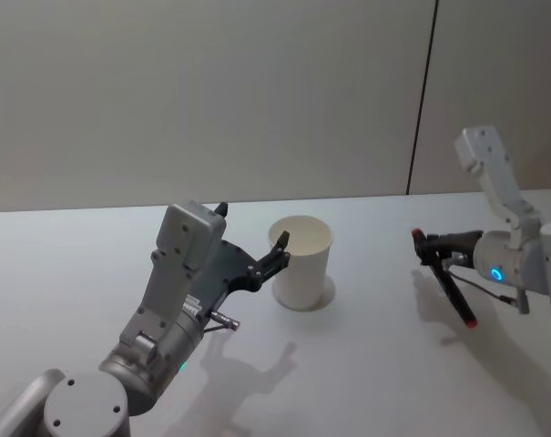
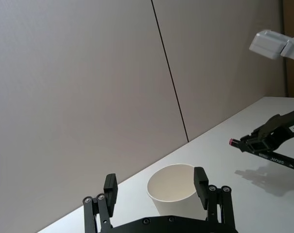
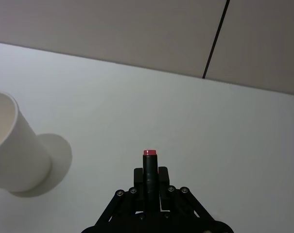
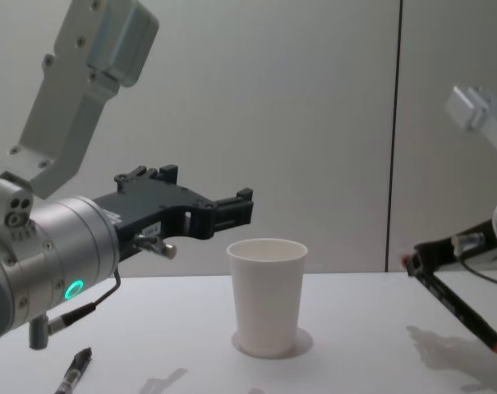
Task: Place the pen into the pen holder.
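Grey wall panels (image 1: pixel 211 91), divided by one dark vertical seam (image 1: pixel 423 96), stand behind a white table (image 1: pixel 366 382).

Left arm (image 1: pixel 170 300): a large silver-and-black limb reaching forward from the left of the pen holder (image 1: pixel 301 262). The left gripper (image 1: pixel 253 226) hovers just left of the holder, above the level of its rim and apart from it in the chest view. Its two black fingers (image 2: pixel 200 180) are spread wide with nothing between them.

Right arm (image 1: pixel 516 259): sits well to the right of the pen holder. The right gripper (image 1: pixel 423 242) has its fingers closed on the upper end of the pen (image 1: pixel 448 284).

Pen holder: a plain white tapered paper cup, upright on the table, mouth open.

Pen: black with red ends, off the table and right of the holder. It slopes down and away from the holder, lower tip above the tabletop.

Small dark pen-like object (image 4: pixel 74 371): lies on the table, well left of the holder under the left arm.
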Motion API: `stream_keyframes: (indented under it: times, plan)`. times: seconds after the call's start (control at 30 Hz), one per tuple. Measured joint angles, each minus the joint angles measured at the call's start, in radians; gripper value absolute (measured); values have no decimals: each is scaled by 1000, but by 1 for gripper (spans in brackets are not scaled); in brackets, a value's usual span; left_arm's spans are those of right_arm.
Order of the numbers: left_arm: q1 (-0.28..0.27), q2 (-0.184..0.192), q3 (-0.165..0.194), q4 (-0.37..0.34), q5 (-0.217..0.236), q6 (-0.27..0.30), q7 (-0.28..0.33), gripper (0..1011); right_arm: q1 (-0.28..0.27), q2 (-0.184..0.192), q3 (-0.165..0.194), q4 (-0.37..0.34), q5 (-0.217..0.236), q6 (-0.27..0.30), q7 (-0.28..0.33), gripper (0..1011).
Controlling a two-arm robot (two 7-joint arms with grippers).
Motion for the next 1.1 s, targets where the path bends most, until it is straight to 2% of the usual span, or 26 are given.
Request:
stream_keyframes:
  times: [0.13, 0.43, 0.47, 0.6, 0.67, 0.77, 0.97, 1.0, 1.1]
  plan:
    - [0, 0, 0, 0, 0, 0, 0, 1004, -17, 6, 2, -28, 0, -49, 2, 163]
    - [0, 0, 0, 0, 0, 0, 0, 1004, -61, 24, 7, -87, 3, -198, 4, 163]
    - [0, 0, 0, 0, 0, 0, 0, 1004, -61, 24, 7, -87, 3, -198, 4, 163]
    - [0, 0, 0, 0, 0, 0, 0, 1004, -77, 29, 9, -104, 5, -257, 4, 163]
    - [0, 0, 0, 0, 0, 0, 0, 1004, -90, 34, 10, -114, 8, -316, 3, 163]
    - [0, 0, 0, 0, 0, 0, 0, 1004, -98, 36, 11, -120, 9, -356, 3, 163]
    - [0, 0, 0, 0, 0, 0, 0, 1004, -117, 41, 11, -124, 15, -486, 4, 163]
    - [0, 0, 0, 0, 0, 0, 0, 1004, -117, 41, 11, -124, 15, -486, 4, 163]
    - [0, 0, 0, 0, 0, 0, 0, 1004, -124, 42, 11, -120, 17, -564, 8, 163]
